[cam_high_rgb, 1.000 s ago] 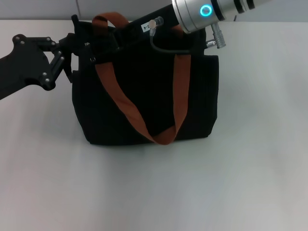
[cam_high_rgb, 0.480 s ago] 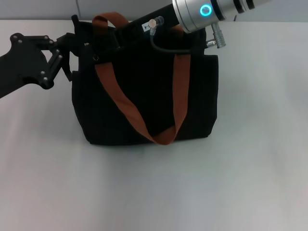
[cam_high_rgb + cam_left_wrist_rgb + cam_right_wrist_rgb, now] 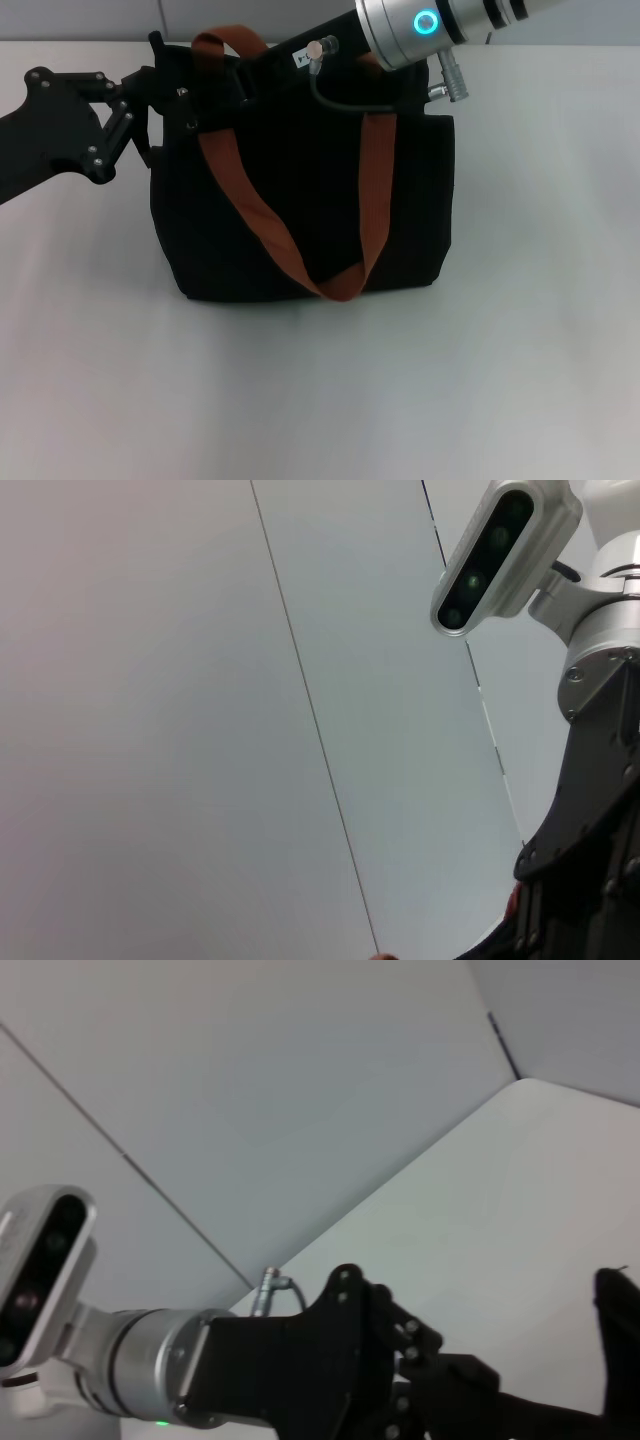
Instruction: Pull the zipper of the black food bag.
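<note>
The black food bag [image 3: 300, 200] stands upright in the middle of the white table, seen in the head view. A rust-orange handle hangs down over its front face. My left gripper [image 3: 165, 95] is at the bag's top left corner, against the fabric. My right gripper [image 3: 238, 82] reaches in from the upper right and lies over the bag's top edge, dark against the dark bag. The zipper pull is hidden under the grippers and the handle. The right wrist view shows the left arm's black gripper body [image 3: 390, 1360].
The white table [image 3: 500, 360] spreads around the bag. A pale wall stands behind the table's far edge. The right arm's silver wrist with a blue ring light [image 3: 428, 22] hangs over the bag's back right. The left wrist view shows the right arm's camera [image 3: 500, 550].
My left gripper has held still at the bag's corner. My right arm has edged a little to the left along the bag's top. The bag has stayed in place.
</note>
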Robot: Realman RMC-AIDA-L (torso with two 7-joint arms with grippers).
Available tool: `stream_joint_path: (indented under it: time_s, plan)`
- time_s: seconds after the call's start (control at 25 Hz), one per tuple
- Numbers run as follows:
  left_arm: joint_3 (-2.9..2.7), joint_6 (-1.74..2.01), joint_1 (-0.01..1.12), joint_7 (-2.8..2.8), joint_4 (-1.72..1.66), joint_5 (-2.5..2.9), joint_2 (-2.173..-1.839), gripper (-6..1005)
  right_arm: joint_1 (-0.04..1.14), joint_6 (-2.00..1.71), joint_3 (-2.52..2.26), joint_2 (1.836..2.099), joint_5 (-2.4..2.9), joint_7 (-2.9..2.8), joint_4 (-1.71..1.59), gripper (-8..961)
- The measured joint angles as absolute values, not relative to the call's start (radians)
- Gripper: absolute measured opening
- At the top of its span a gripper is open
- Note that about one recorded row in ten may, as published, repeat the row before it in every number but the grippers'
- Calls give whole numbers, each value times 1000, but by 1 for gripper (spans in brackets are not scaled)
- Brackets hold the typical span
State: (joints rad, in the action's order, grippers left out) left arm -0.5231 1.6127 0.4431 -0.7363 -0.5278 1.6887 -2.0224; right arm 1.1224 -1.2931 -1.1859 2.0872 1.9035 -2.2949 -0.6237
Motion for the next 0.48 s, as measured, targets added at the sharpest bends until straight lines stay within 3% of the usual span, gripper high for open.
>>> stream_joint_path:
  time_s: [0.48]
  plan:
    - [-523,1617,439,-737,-528,1677,-2023,75,1129,-1258,-1224,2088,1905,-2316,-628,414]
